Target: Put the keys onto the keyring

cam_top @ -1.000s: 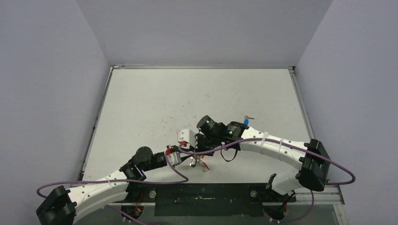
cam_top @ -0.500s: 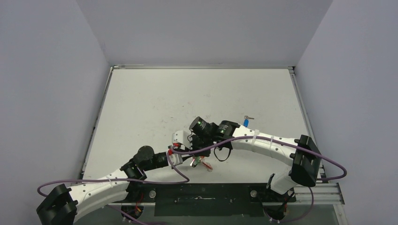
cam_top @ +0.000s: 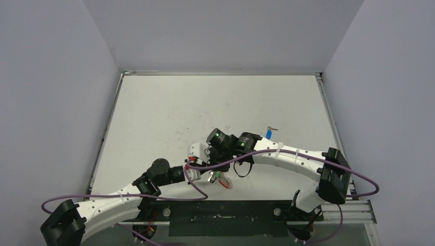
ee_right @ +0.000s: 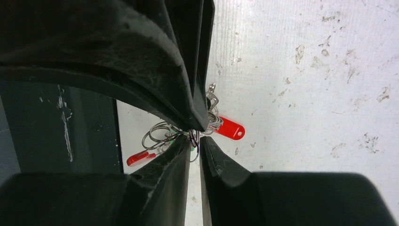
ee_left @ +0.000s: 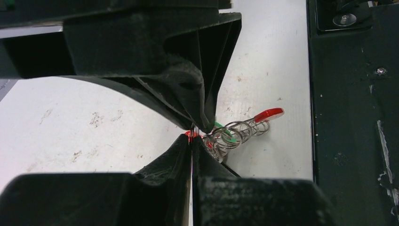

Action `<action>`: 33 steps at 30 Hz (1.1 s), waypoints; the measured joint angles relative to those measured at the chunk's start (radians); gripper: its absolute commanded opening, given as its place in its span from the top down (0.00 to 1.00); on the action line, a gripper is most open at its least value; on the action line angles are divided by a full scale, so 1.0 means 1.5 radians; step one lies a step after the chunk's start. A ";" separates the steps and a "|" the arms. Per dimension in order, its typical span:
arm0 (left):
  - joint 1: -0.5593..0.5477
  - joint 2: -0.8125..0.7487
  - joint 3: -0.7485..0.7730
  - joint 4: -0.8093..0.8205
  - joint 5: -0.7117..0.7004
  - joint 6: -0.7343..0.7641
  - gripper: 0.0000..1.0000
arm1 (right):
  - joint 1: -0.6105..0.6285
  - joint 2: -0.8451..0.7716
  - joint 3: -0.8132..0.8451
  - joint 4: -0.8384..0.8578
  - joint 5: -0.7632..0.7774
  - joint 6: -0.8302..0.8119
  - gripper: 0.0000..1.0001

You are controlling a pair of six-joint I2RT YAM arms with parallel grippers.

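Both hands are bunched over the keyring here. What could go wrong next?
The left hand and right hand meet at the keyring almost tip to tip; the thin wire could slip out, or the fingers could collide. The blue key lies well apart; fetching it means one hand letting go.

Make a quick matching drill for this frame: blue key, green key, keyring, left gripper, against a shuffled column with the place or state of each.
Things:
1. blue key
2. green key
3. keyring
4. left gripper

Place or state:
a. clamped shut on thin wire
b. silver coils with a red end
c. lying alone, away from the rest
d. half hidden among the loops

Pairs: 1-c, 2-d, 3-b, 4-a
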 measured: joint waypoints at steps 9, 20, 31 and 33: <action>0.000 -0.055 -0.024 0.040 -0.022 -0.021 1.00 | -0.032 -0.093 -0.083 0.105 -0.026 -0.003 0.52; 0.000 -0.084 -0.069 0.157 -0.038 -0.041 1.00 | -0.107 -0.222 -0.218 0.260 -0.167 -0.004 0.57; 0.000 -0.079 -0.069 0.193 -0.027 -0.051 1.00 | -0.109 -0.219 -0.231 0.335 -0.206 0.013 0.77; 0.000 -0.078 -0.069 0.194 -0.026 -0.051 1.00 | -0.110 -0.217 -0.231 0.344 -0.206 0.017 0.86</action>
